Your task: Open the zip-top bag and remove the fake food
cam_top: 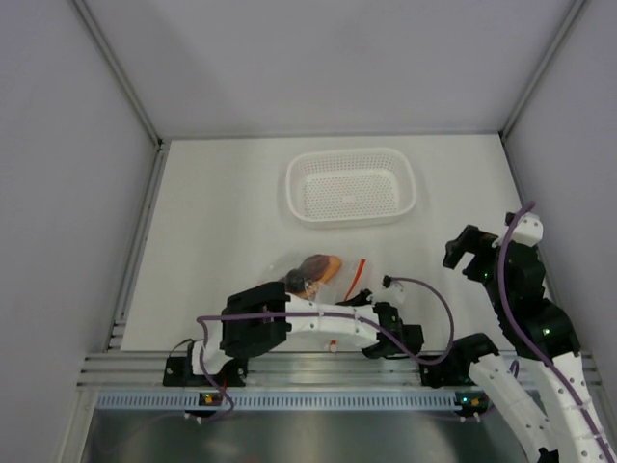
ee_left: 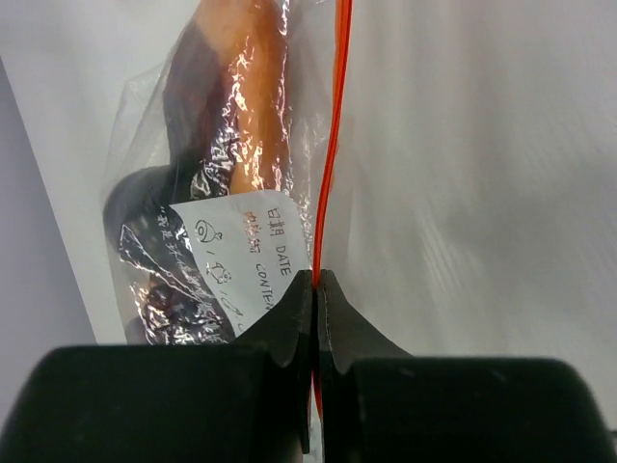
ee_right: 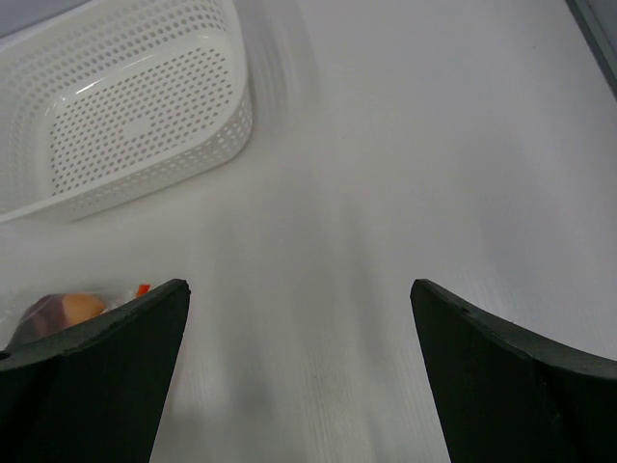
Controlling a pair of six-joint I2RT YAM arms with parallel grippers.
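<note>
The clear zip-top bag (cam_top: 323,273) lies at the table's near middle, and it fills the left of the left wrist view (ee_left: 207,193). Its orange-red zip strip (ee_left: 333,154) runs straight away from my left gripper (ee_left: 315,277), which is shut on the strip's middle. Inside the bag are the orange hot-dog piece (ee_left: 255,87) and dark red grapes (ee_left: 154,280), behind a white label (ee_left: 246,256). In the top view the left gripper (cam_top: 359,295) is at the bag's right edge. My right gripper (cam_top: 465,247) (ee_right: 299,289) is open and empty, held above the table to the bag's right.
A white perforated basket (cam_top: 291,188) stands empty at the back centre and shows at the upper left of the right wrist view (ee_right: 145,106). Grey walls close the table on three sides. A metal rail runs along the near edge (cam_top: 318,371).
</note>
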